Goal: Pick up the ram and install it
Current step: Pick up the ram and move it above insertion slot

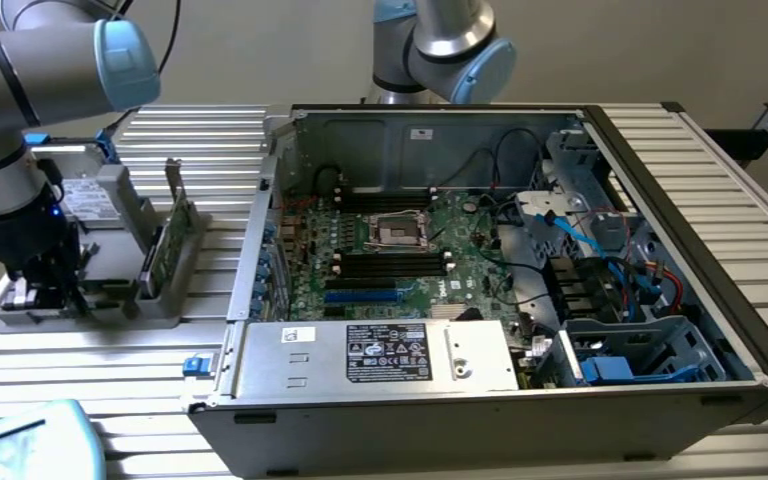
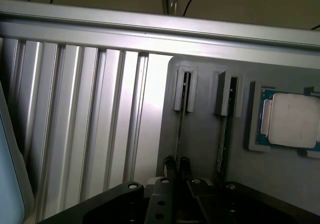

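The desk (image 1: 117,370) is a bed of ribbed aluminium profiles running the width of the scene, with a plain beige wall behind it. On the exterior view's left stands a grey holder tray (image 1: 107,312) with upright slots. The arm reaches down into it, its tool (image 1: 48,295) low over the tray's near end. A taller green card (image 1: 164,245) stands on edge in the tray just to the right of the tool.

In the wrist view the tool (image 2: 177,163) is nearly closed, its two fingertips (image 2: 170,163) pinching the thin edge of the ram (image 2: 179,134), which sits edge-on in one slot of the tray (image 2: 200,129). A second stick (image 2: 223,134) stands in the neighbouring slot, and a square silver processor (image 2: 295,120) lies in a recess beyond it. The desk's grooves (image 2: 90,124) run alongside.

In the middle of the desk lies an open computer case (image 1: 491,430), its green motherboard (image 1: 424,280) exposed, with black memory slots (image 1: 391,262) across the board and a silver power supply (image 1: 384,355) at the near wall. A second arm (image 1: 444,45) stands at the far side behind the case.
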Motion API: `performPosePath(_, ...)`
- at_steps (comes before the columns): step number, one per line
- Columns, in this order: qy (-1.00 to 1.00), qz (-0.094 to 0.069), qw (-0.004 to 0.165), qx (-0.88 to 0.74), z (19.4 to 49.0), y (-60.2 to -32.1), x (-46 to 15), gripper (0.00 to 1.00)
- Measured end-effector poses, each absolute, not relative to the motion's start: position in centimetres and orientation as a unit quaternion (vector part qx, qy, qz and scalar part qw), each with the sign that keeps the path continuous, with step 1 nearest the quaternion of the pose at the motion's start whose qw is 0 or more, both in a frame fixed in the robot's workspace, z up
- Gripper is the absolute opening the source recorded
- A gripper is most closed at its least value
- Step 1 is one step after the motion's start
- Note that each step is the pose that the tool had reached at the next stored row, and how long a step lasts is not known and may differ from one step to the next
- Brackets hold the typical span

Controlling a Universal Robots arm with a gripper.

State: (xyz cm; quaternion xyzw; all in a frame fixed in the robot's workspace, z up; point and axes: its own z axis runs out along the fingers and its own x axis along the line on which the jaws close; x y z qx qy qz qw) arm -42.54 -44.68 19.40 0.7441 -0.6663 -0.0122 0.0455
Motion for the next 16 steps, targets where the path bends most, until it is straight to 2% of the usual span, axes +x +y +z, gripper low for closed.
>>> performPosePath(16, -0.666, -0.013, 0.046, 0.744, 20.6, -44.7, -42.0, 0.14)
